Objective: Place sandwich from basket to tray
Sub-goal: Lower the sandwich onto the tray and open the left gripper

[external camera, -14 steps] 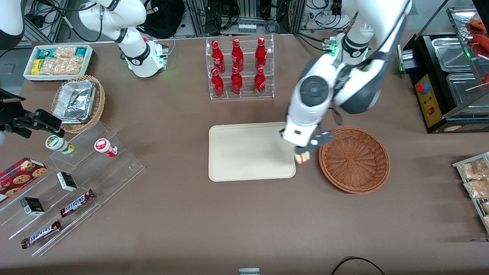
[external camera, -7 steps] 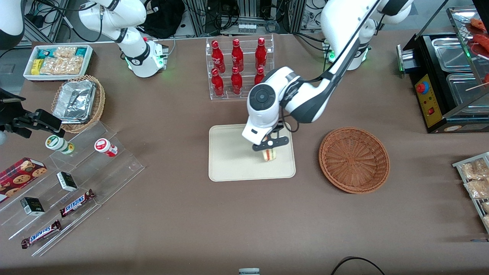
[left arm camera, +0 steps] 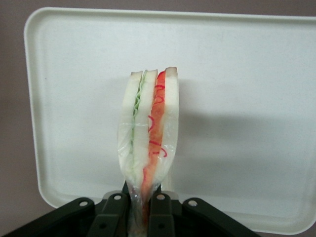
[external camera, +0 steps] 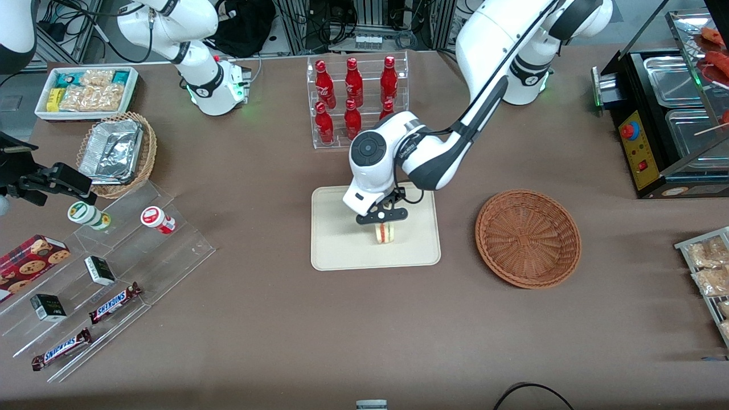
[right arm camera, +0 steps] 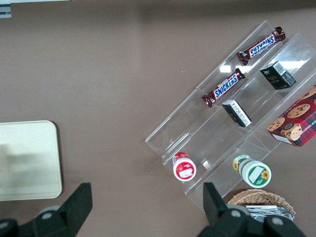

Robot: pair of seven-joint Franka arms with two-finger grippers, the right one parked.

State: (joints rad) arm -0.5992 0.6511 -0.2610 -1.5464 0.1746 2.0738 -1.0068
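Transfer nearly done: basket (external camera: 528,238) empty, sandwich (external camera: 385,233) clamped edge-up between fingers (left arm camera: 159,213) of gripper (external camera: 383,222), held over middle of tray (external camera: 336,250); remaining: lowering, release, withdrawal

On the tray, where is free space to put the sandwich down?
The tray carries nothing; the bare patch runs from under the hand, which grips the sandwich, out to every rim. The only crowded spot is beneath that hand. The basket is empty too.
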